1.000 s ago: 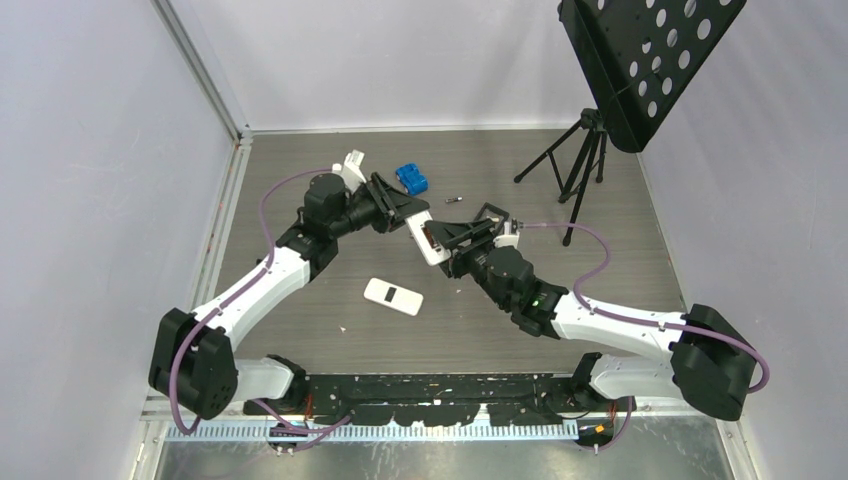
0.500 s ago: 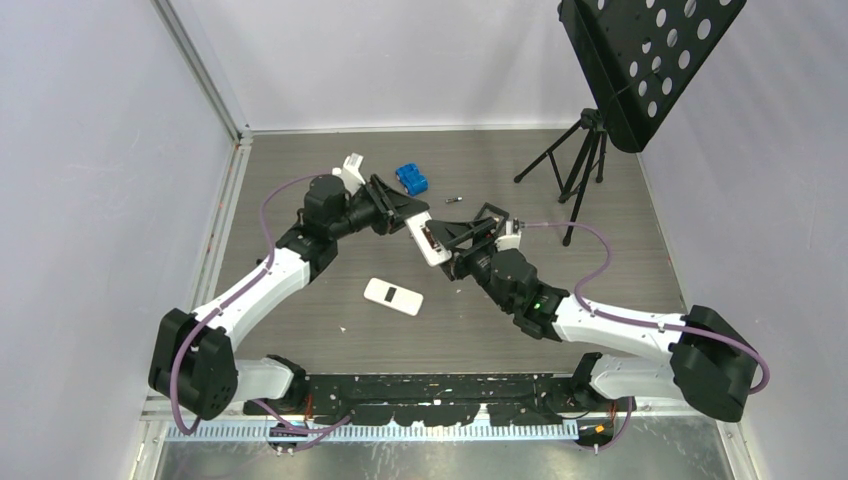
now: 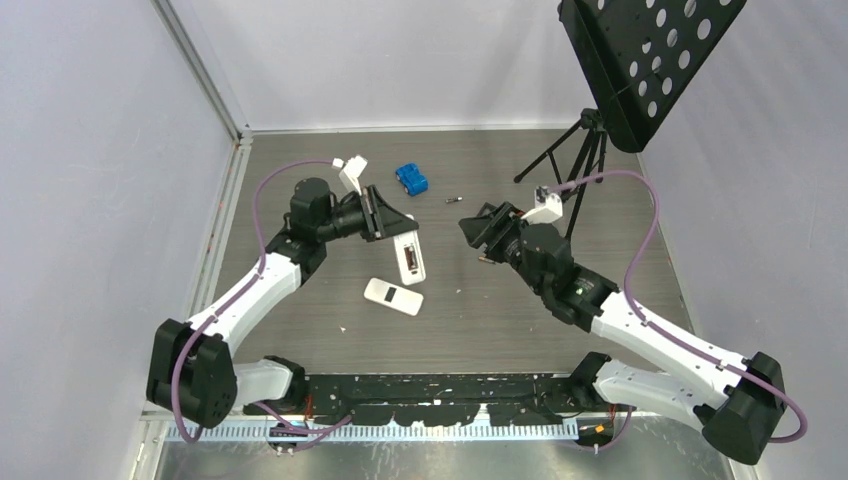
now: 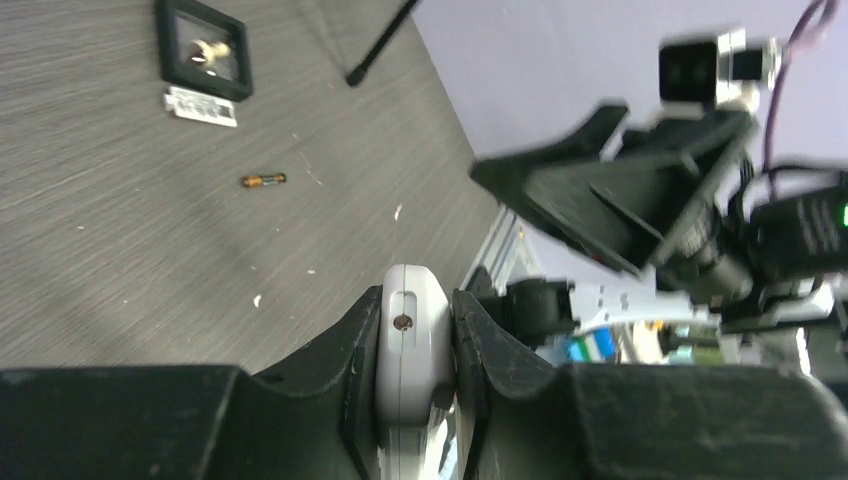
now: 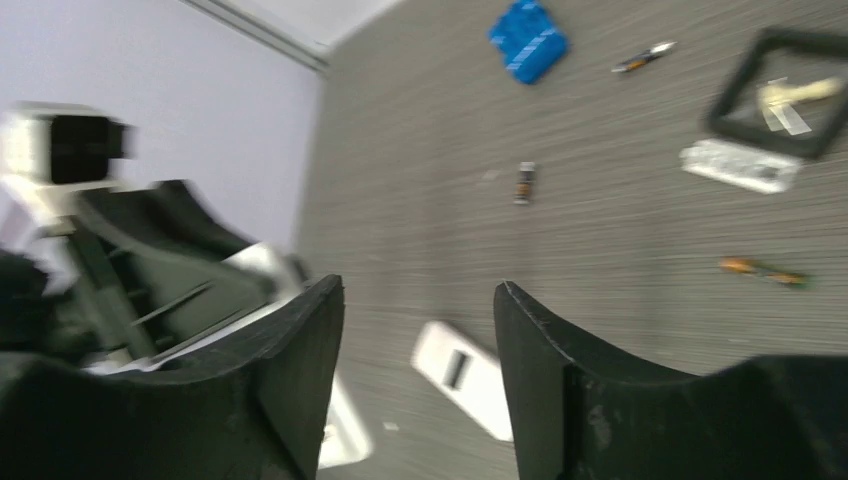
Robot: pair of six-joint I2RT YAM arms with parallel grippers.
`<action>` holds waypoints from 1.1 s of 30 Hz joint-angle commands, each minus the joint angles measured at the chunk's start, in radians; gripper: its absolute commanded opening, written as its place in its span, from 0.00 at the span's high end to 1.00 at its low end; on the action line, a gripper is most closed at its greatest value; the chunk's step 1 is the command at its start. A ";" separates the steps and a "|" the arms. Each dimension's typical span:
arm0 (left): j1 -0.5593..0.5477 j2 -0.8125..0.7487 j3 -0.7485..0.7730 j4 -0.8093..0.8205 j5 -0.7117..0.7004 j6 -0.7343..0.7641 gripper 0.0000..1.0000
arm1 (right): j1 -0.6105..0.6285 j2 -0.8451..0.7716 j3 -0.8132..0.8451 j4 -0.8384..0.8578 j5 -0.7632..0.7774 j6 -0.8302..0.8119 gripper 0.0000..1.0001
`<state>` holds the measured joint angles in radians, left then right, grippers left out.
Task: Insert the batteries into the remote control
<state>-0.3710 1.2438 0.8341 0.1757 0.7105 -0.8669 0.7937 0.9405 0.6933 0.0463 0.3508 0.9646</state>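
Nearest the arm bases, a white slab with a black rectangle (image 3: 393, 296) lies flat on the bench (image 3: 300, 320). It may be the battery cover, though I cannot tell for sure.

Just beyond it, at about 1 o'clock from the slab, the remote (image 3: 411, 260) is held above the bench by the left gripper (image 3: 397, 230). Its fingers are closed on the remote's edges near one end, and the grey recessed slot faces up. A battery shows in the slot from the top view.

At 2 o'clock from the remote, well apart from it, the right gripper (image 5: 418, 290) hangs with its fingers spread wide and nothing between them.

Farther out, 3 batteries (image 5: 525, 183) lie loose on the bench in the right wrist view, spread apart from each other. A blue block (image 3: 411, 179) sits at 12 o'clock from the remote, and a black stand (image 3: 580, 160) is in the far corner at 2 o'clock.

The step in hand looks like fetching a battery: the remote is presented and the free gripper has nothing to load. Next, the right gripper should drop over 1 battery, turn its fingers across the thin body, and pinch it near the middle. A grip that is off-centre could let it roll or tilt. The battery's ends must then be matched to the slot.
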 commanded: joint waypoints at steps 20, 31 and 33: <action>-0.002 -0.112 -0.015 -0.075 0.066 0.245 1.00 | -0.202 0.554 0.279 -0.439 -0.086 -0.556 0.21; -0.002 -0.143 -0.029 -0.133 -0.099 0.266 1.00 | -0.196 0.748 0.409 -0.573 0.009 0.040 0.46; -0.002 -0.143 -0.033 -0.133 -0.103 0.266 1.00 | -0.186 0.758 0.405 -0.575 0.035 0.094 0.44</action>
<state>-0.3729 1.1286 0.7998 0.0326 0.6521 -0.6186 0.5892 1.6779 1.0763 -0.4786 0.3237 0.8337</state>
